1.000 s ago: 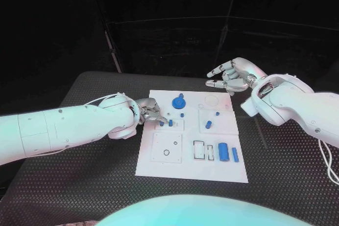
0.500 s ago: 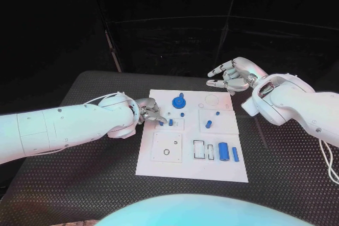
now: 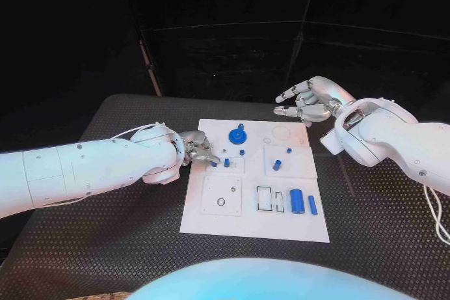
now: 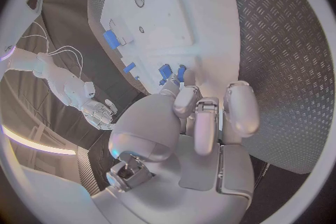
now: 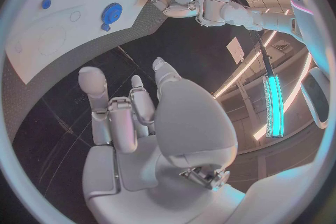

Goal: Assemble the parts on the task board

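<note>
Blue part (image 3: 214, 163) half-hidden under left robot hand (image 3: 199, 148); grasp unclear.

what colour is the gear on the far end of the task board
Blue. The gear sits on the white task board, clearest in the head view.

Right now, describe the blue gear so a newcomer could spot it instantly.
Start at the white task board in the middle of the black table and go to its far edge, left of centre. The blue gear sits there: a round toothed disc, far wider than the small blue pegs and cylinders nearby.
</note>
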Controlling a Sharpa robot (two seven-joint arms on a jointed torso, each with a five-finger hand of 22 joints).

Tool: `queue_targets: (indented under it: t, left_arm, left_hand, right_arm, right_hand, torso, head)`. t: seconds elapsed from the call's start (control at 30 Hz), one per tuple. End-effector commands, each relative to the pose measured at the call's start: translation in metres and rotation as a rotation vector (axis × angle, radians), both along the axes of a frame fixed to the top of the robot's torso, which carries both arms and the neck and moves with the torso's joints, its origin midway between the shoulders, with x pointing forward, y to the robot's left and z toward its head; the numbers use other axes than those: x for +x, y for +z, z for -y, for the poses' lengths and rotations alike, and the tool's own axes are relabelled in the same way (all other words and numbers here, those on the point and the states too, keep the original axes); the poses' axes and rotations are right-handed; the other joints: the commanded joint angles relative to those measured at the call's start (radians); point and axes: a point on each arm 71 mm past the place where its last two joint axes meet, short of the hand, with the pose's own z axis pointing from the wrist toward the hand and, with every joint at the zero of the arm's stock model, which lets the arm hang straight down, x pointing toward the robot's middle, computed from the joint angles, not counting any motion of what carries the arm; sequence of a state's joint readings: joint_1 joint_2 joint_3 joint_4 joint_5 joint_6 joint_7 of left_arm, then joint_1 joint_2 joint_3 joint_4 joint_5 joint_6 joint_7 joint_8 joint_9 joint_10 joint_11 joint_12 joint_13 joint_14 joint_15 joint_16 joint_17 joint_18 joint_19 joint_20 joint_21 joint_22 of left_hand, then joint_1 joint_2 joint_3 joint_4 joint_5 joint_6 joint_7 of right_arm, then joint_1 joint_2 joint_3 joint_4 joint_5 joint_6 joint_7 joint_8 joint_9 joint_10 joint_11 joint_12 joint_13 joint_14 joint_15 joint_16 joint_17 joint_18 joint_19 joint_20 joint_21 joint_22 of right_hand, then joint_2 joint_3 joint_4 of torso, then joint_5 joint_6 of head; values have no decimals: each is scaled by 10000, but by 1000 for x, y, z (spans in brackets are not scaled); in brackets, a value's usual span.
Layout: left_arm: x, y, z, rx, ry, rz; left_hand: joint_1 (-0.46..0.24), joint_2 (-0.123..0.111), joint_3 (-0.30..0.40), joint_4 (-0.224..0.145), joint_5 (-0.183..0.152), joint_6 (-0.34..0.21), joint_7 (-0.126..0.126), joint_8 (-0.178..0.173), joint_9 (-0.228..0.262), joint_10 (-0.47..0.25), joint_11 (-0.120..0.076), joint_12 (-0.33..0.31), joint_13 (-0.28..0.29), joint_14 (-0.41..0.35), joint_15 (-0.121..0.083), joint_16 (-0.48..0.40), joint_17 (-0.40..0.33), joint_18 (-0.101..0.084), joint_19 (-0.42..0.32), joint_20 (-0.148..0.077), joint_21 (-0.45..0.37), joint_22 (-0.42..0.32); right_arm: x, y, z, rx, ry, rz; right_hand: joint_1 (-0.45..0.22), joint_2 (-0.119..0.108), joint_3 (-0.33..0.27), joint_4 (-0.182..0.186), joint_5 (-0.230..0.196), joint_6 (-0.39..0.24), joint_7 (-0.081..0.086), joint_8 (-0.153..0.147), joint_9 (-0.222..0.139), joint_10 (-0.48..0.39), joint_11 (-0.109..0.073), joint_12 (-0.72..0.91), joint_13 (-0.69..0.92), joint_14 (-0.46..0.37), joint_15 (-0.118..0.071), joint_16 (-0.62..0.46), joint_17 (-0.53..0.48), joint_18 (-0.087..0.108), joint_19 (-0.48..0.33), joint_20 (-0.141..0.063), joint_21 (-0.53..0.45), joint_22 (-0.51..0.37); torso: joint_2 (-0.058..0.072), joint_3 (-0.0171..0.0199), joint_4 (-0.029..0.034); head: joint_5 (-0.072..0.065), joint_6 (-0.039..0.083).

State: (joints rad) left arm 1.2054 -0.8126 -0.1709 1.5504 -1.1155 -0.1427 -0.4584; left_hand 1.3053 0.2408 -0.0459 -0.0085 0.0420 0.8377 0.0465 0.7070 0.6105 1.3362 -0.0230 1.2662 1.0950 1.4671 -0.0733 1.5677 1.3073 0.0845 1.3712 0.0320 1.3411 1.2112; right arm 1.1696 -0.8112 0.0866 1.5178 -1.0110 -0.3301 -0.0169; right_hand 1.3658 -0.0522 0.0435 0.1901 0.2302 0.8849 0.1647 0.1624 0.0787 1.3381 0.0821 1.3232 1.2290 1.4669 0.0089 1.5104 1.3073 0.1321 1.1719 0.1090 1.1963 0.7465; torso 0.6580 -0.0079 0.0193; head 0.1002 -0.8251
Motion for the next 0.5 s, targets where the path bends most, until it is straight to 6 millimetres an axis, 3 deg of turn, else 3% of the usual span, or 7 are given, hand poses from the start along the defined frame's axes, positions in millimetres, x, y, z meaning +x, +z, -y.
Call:
queue_targets:
  t: [0.03,0.5]
  left_arm:
    - [-3,-4,0,232,-122,-306]
    - [-3,-6,5,335,-295,-507]
  left_hand:
    - [1,21,1177,-1098,53,-6,-39,33,3,-11,-49,-42,-16,1037,-83,31,2635,-46,29,-25,20,7]
    - [-226,-107,1379,-1111,52,37,-43,56,38,41,-49,-16,30,1037,-78,31,2635,-43,19,-23,-1,-5]
  right_arm:
    - [0,1,-1,27,105,22]
    - [-1,1,-2,32,131,21]
  right_hand:
    - [18,72,-34,7,69,13,9,55,0,-11,-37,-29,6,682,-63,-55,1078,124,-53,9,-62,-12]
    - [18,72,-34,7,69,13,9,55,0,-11,-37,-29,6,682,-63,-55,1078,124,-53,9,-62,-12]
  torso:
    - [7,2,4]
    - [3,3,-8]
  head:
    - [-10,-7]
    - [-18,-19]
